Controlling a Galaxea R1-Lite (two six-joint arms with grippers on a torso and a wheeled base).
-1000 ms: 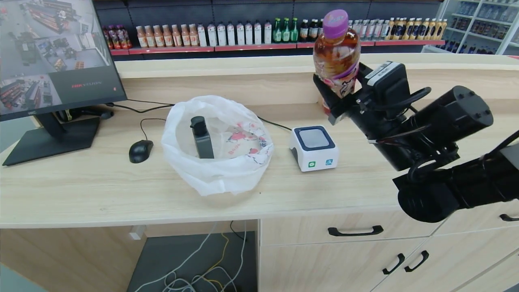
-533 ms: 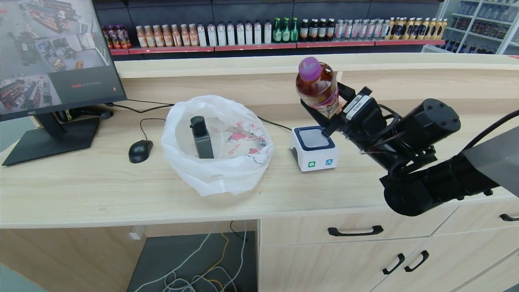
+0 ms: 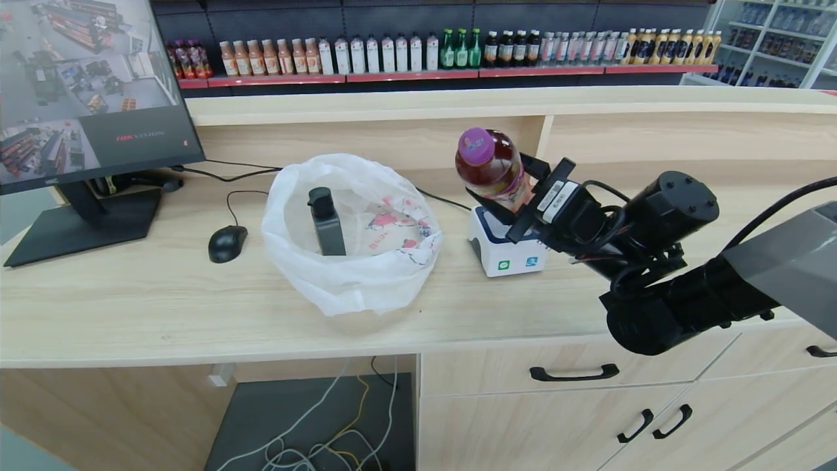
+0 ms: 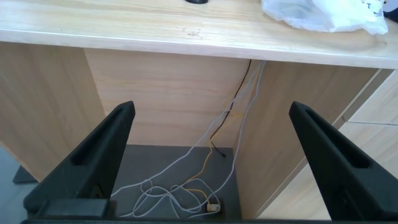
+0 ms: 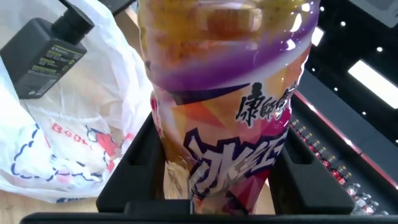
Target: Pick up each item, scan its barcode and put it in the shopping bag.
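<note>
My right gripper (image 3: 507, 199) is shut on a tea bottle (image 3: 492, 165) with a purple cap and amber drink, held tilted toward the bag just above the white barcode scanner (image 3: 505, 250). In the right wrist view the bottle (image 5: 230, 106) sits between the black fingers (image 5: 134, 165). The white plastic shopping bag (image 3: 353, 275) stands open left of the scanner, with a dark grey pump bottle (image 3: 325, 222) upright inside; the pump bottle (image 5: 46, 53) and bag (image 5: 68, 149) lie beyond the held bottle. My left gripper (image 4: 211, 162) is open in front of the counter, with nothing in it.
A monitor (image 3: 85, 85) on a stand and a black mouse (image 3: 227, 243) occupy the counter's left. A raised back ledge (image 3: 458, 104) runs behind the counter. Drawers with black handles (image 3: 574, 373) are below on the right, loose cables (image 4: 205, 162) under the counter.
My right arm has brought the bottle down and to the left, from high at the back ledge to just over the scanner, tilting it toward the bag.
</note>
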